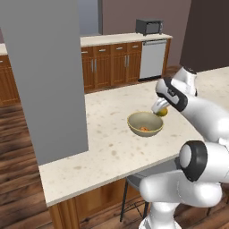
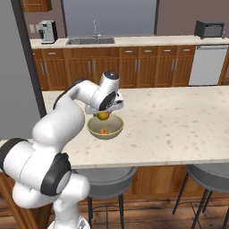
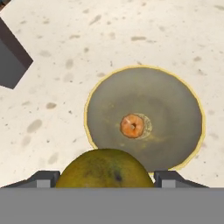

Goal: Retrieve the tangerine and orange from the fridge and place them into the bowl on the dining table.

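A: Cream speckled stone is seen spread beneath the gripper [image 2: 103, 112]: the dining table [image 1: 107, 147]. What is set below the claw?

B: The beige-tan bowl [image 3: 144, 118] is found directly under it, well below, with the small tangerine [image 3: 132, 125] already lying at its centre.

A: And what is held?

B: The larger fruit, a yellowish-green-skinned orange [image 3: 105, 168], is clamped between the finger tips [image 3: 168, 178], which are spread wide around it. It is hung above the bowl's near rim rather than over the middle.

A: What might be spoiled from here?

B: If the orange were released from this height, a bounce off the rim or off the tangerine could be expected, and the fruit might be sent rolling across the stone. A release nearer the centre and lower down would be judged safer.
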